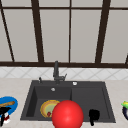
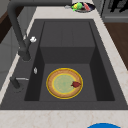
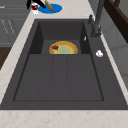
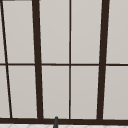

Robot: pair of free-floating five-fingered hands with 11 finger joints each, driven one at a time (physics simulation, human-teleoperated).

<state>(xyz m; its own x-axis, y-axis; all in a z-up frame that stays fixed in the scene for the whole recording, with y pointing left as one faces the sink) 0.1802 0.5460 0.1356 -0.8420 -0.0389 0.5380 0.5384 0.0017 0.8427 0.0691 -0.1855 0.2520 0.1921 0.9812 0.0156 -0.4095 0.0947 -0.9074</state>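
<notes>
My left hand (image 1: 4, 113) hovers at the far left over the counter, by a blue plate (image 1: 11, 103) that carries a brown bread stick (image 1: 7, 104). A small red and white cup (image 1: 6, 119) sits just under that hand. In the right side view the same hand (image 3: 30, 2) is above the cup (image 3: 35, 7), beside the blue plate (image 3: 53, 10). My right hand (image 1: 94, 115) hangs at the front edge of the sink's right half, touching nothing. A large red ball (image 1: 67, 115) fills the front centre, between the hands.
The black sink (image 1: 105, 100) has a faucet (image 1: 56, 72) at the back. Its left basin holds a yellow-rimmed plate (image 2: 55, 86) with a small red piece (image 2: 76, 84) on it. A dark bowl of green and yellow items (image 1: 125, 108) stands on the right counter.
</notes>
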